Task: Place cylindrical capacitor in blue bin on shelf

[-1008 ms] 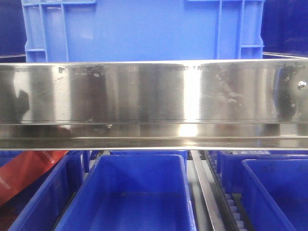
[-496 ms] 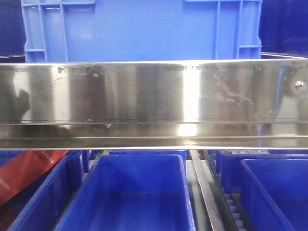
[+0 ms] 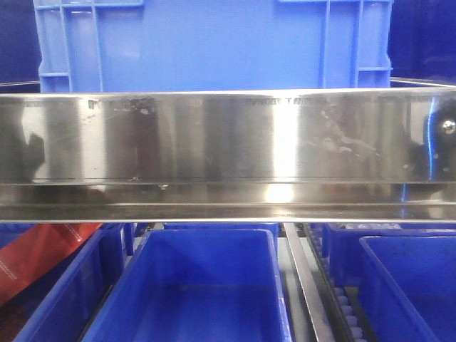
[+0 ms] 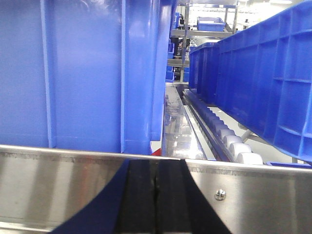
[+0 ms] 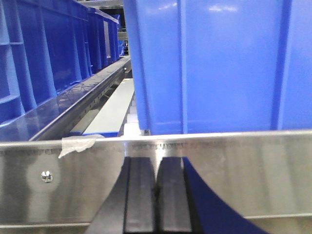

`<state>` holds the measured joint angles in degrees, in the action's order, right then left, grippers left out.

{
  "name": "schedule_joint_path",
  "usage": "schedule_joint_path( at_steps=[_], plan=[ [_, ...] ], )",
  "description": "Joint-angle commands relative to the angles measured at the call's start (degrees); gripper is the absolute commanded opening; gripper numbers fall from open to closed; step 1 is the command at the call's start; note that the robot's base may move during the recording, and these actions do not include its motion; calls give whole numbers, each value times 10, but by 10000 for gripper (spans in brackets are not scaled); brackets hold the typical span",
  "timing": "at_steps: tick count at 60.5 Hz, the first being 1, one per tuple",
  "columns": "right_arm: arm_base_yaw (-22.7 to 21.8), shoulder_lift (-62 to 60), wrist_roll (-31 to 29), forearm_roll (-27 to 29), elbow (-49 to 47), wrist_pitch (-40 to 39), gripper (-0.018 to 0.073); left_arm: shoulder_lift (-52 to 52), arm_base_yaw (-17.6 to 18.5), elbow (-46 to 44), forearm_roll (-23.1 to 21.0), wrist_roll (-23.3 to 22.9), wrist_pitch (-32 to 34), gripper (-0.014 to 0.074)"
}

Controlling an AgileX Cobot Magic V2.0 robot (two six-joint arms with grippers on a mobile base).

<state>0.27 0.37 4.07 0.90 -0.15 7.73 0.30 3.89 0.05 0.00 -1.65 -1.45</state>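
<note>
Both your left gripper (image 4: 156, 195) and right gripper (image 5: 156, 195) are clenched with pads together, empty, each facing the shelf (image 3: 228, 135) rail. No capacitor shows anywhere, so you cannot tell which arm is nearer; blue bins (image 3: 206, 285) lie below the rail.

The shelf (image 3: 228, 135) is a stainless-steel rack whose wide front rail runs the full width of the front view, mirror-bright and scuffed, with a screw head at its right end. On the upper tier, just behind the rail, stands a large blue crate (image 3: 214, 43) with ribbed walls. On the lower tier sit open blue bins side by side: a centre bin (image 3: 206, 285), a right bin (image 3: 413, 285) and a left bin (image 3: 71, 292), parted by a steel divider rail (image 3: 306, 285). White rollers (image 4: 229, 141) line the upper tier's track beside the crates. A strip of tape (image 5: 78, 144) clings to the rail's top edge.
</note>
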Motion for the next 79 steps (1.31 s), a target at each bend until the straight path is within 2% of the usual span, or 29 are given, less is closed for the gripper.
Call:
schedule_joint_path(
  at_steps=[1, 79],
  plan=[
    [-1, -4, -6, -19, 2, -16, -147, -3, -2, -1, -5, 0, 9, -69],
    [-1, -4, -6, -21, 2, -19, -147, -3, -2, -1, -5, 0, 9, -69]
  ],
)
